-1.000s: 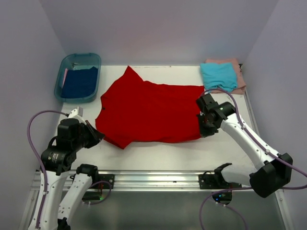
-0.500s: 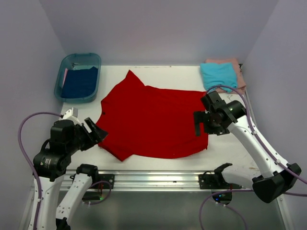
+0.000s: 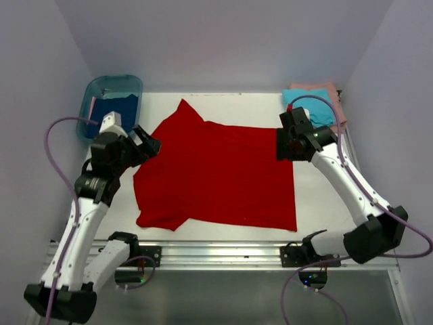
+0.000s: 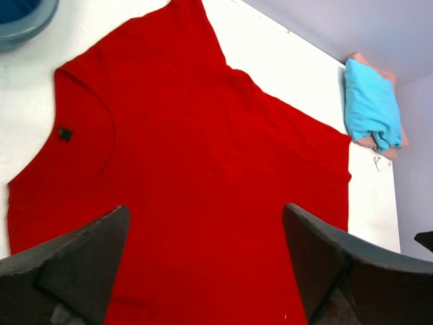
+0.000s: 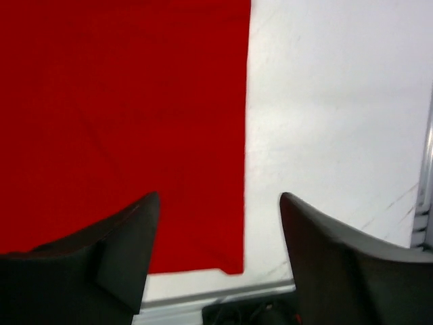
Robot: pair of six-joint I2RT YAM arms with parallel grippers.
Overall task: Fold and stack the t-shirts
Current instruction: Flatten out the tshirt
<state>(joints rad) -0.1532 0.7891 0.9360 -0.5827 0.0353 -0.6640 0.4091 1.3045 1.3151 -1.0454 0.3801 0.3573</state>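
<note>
The bright red t-shirt [image 3: 216,172] lies spread flat over the middle of the table, one sleeve pointing to the far edge. In the left wrist view the red t-shirt [image 4: 203,162] fills the frame under my open left gripper [image 4: 206,264]. My left gripper [image 3: 149,144] hovers by the collar side, holding nothing. My right gripper [image 3: 283,145] is open above the shirt's far right corner. From the right wrist, the red t-shirt [image 5: 122,101] shows its straight edge and near corner below my right gripper [image 5: 220,250]. A folded teal t-shirt [image 3: 310,107] rests on a pink t-shirt [image 3: 336,101].
A teal plastic tub [image 3: 95,88] at the back left holds the dark blue t-shirt [image 3: 111,116]. The white table [image 3: 325,203] shows to the right of the red shirt. A metal rail [image 3: 216,252] runs along the near edge. Walls close in on three sides.
Both grippers have let go of the red shirt and opened. They moved from its near side edges toward the far side. The shirt now lies flatter and nearer the front.
</note>
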